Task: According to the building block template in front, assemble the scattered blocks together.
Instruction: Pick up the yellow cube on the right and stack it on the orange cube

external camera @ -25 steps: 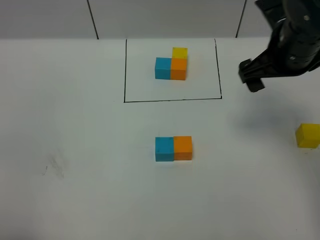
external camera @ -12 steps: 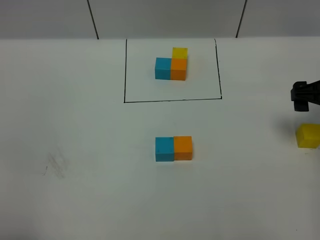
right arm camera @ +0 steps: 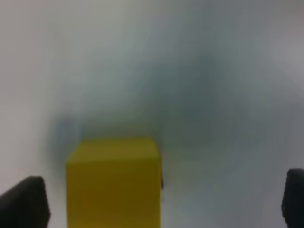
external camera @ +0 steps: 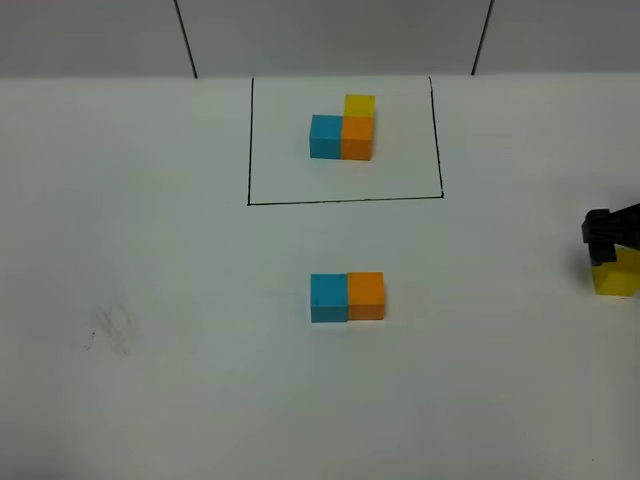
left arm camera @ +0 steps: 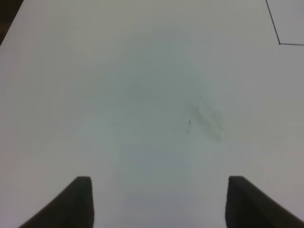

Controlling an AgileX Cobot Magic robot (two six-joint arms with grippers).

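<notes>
My right gripper [right arm camera: 159, 204] was spread wide over the yellow cube [external camera: 617, 275] at the frame's right edge; light, rigid, matte, I judged: pinch its opposite flat faces

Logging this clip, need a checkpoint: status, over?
Left gripper open, empty, over the table. Right gripper open, yellow block between its fingers, not gripped. Blue block and orange block joined mid-table. Nothing in the way.

By the desk's [external camera: 150, 260] right edge, the yellow cube [external camera: 620, 278] is cut off by the frame and partly covered by the right gripper [external camera: 604, 232], itself mostly out of view. Its wrist view is blurred.
</notes>
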